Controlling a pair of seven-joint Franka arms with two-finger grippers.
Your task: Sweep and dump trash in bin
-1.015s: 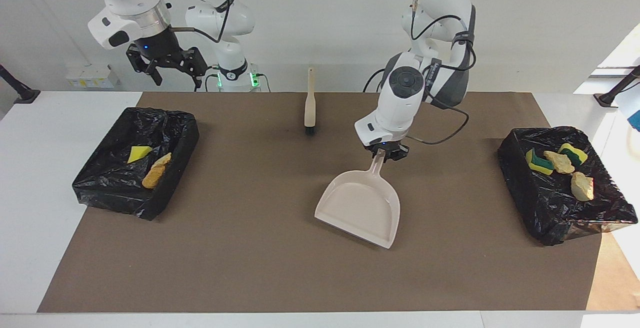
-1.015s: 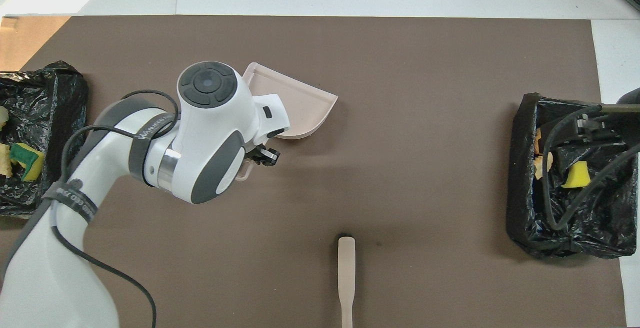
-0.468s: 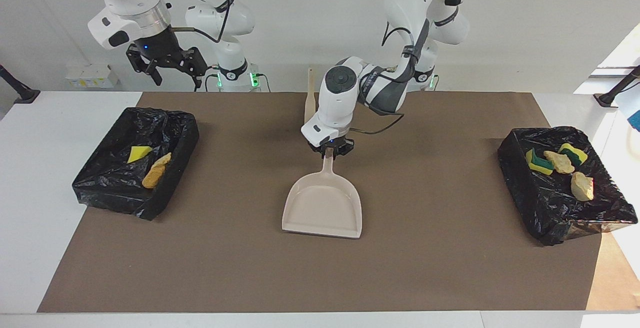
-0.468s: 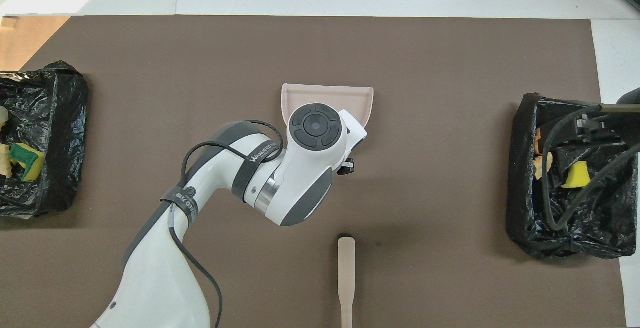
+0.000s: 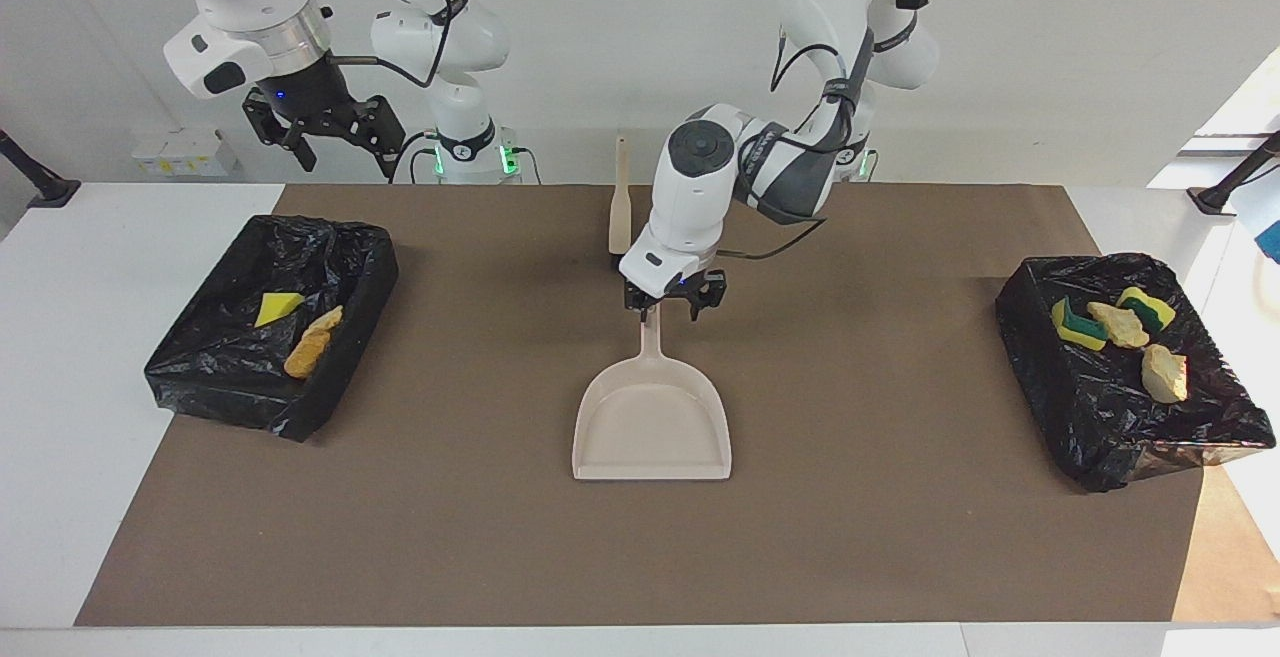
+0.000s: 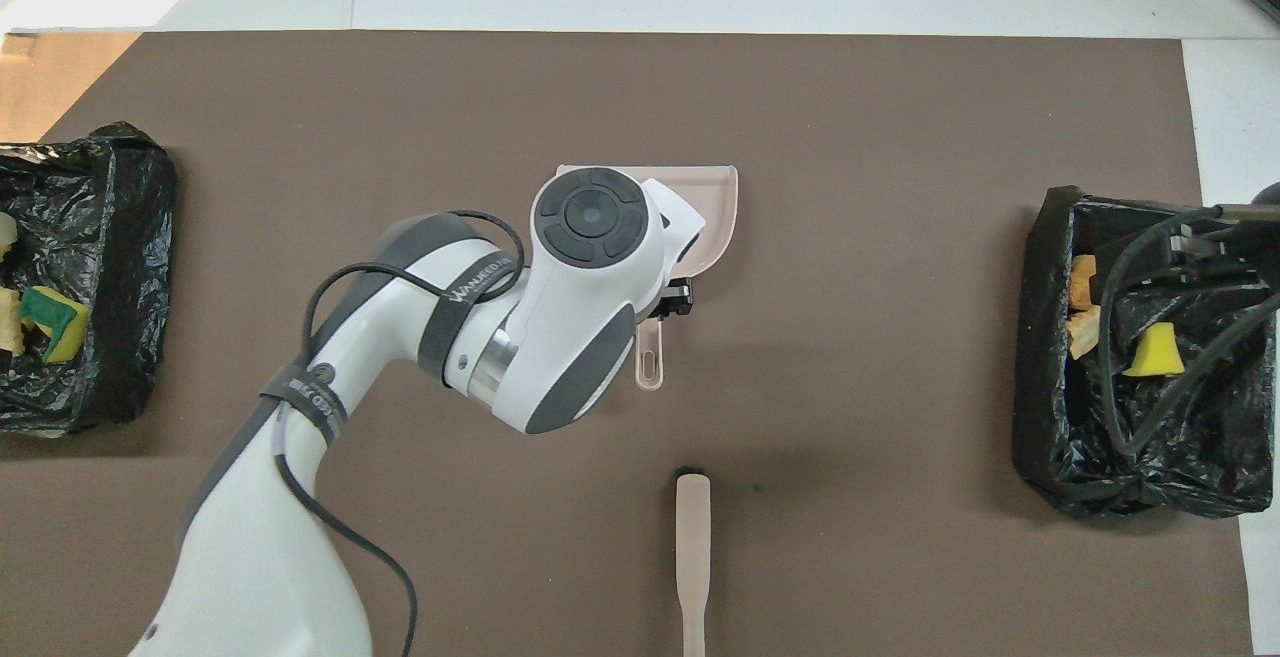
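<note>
The beige dustpan [image 5: 650, 427] lies flat on the middle of the brown mat, its handle [image 6: 650, 369] pointing toward the robots. My left gripper [image 5: 668, 305] stands open just over that handle, a finger on either side and nothing gripped. My right gripper [image 5: 322, 135] hangs open in the air over the robots' edge of the table, near the black-lined bin [image 5: 230, 387] at the right arm's end. The trash lies in the bins: a yellow sponge [image 5: 277, 308] and a tan chunk [image 5: 312, 342] here, and sponges [image 5: 1078, 325] and chunks [image 5: 1165, 373] in the other bin [image 5: 1080, 417].
The beige brush [image 5: 619, 209] lies on the mat nearer to the robots than the dustpan, its bristle end toward the pan. The brown mat [image 5: 480, 537] covers most of the white table.
My left arm swung the dustpan from the left arm's side to the mat's middle, laid it flat and let go of the handle. The right gripper barely moved.
</note>
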